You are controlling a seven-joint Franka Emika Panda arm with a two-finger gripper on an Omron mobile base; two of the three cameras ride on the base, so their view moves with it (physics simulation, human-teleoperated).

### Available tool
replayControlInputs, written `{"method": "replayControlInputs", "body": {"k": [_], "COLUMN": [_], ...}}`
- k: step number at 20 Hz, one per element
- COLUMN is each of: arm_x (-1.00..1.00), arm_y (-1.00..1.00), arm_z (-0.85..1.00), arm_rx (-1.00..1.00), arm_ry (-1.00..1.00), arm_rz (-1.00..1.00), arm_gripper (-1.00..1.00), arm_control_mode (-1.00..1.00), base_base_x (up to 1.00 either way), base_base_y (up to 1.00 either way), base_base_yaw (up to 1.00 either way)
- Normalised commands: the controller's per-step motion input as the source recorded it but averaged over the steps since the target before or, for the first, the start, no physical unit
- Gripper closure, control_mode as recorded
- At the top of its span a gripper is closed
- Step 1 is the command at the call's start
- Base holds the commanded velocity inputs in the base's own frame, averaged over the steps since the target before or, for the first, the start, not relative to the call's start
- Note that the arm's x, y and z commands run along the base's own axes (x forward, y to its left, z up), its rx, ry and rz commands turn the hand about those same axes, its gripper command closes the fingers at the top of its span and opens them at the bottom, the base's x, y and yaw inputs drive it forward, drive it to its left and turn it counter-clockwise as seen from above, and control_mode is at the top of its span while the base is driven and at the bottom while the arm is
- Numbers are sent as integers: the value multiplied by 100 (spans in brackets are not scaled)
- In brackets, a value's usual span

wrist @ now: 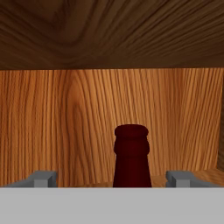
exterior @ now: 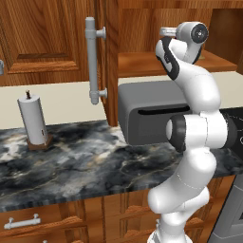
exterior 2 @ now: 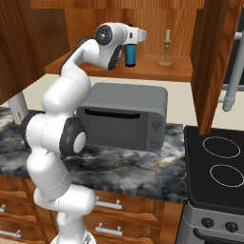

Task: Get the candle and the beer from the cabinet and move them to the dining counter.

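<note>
The cabinet point(exterior 2: 157, 69) stands open above the counter. On its shelf is the beer point(exterior 2: 130, 56), a dark bottle with a blue label, partly hidden by my hand. The candle point(exterior 2: 166, 47) in its brass holder stands to the right of the beer, apart from it. My gripper point(exterior 2: 141, 35) reaches into the cabinet at the height of the bottle's top. In the hand view the beer's dark red neck point(wrist: 131, 157) rises between my fingertips point(wrist: 43, 178), which stand wide apart with a gap on each side. The gripper point(wrist: 113, 178) is open and holds nothing. The dining counter is out of view.
A grey microwave point(exterior 2: 124, 116) sits on the marbled counter point(exterior: 71, 161) directly below the shelf. A paper towel roll point(exterior: 32, 118) stands at the left. An open cabinet door point(exterior: 92, 61) with a grey bar handle hangs left of the arm, another door point(exterior 2: 209, 57) right. A stove point(exterior 2: 217, 162) adjoins the counter.
</note>
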Motion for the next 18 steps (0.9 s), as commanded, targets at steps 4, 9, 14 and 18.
{"method": "replayControlInputs", "body": {"k": [4,9,14,18], "arm_x": [0,0,0,0], "arm_y": [0,0,0,0], "arm_z": [0,0,0,0], "arm_rx": [0,0,0,0], "arm_ry": [0,0,0,0], "arm_rz": [0,0,0,0], "arm_gripper": [100,100,100,100], "arm_control_mode": [-100,-100,-100,-100], "base_base_x": [0,0,0,0], "base_base_y": [0,0,0,0], "base_base_yaw": [0,0,0,0]}}
